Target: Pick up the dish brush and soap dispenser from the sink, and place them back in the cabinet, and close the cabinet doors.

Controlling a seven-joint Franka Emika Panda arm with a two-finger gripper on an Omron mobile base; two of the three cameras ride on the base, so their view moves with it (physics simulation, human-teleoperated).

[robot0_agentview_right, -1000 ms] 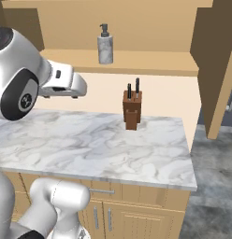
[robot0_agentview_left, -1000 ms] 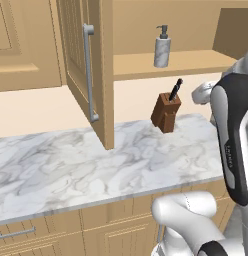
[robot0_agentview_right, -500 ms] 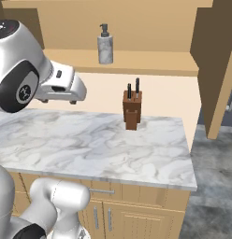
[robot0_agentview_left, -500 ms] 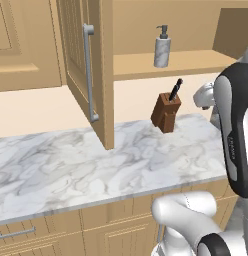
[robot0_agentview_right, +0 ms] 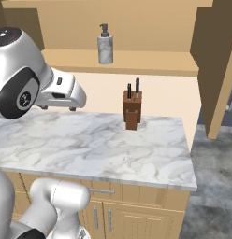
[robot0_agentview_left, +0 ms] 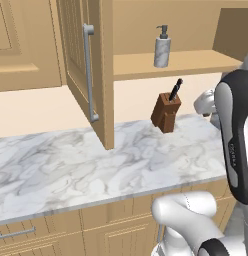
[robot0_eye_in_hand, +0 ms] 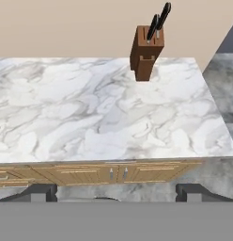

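White arm raised, bent at the elbow; jaws spread wide, apparently empty.

No legible text, labels or numbers on anything in view.

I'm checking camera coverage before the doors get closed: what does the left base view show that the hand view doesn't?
Left base view alone: the soap dispenser standing on the cabinet shelf, and an open cabinet door with its silver bar handle. Hand view alone: the open gripper, nothing between its fingertips, and the drawer fronts seen from above. Both: the knife block on the marble counter.
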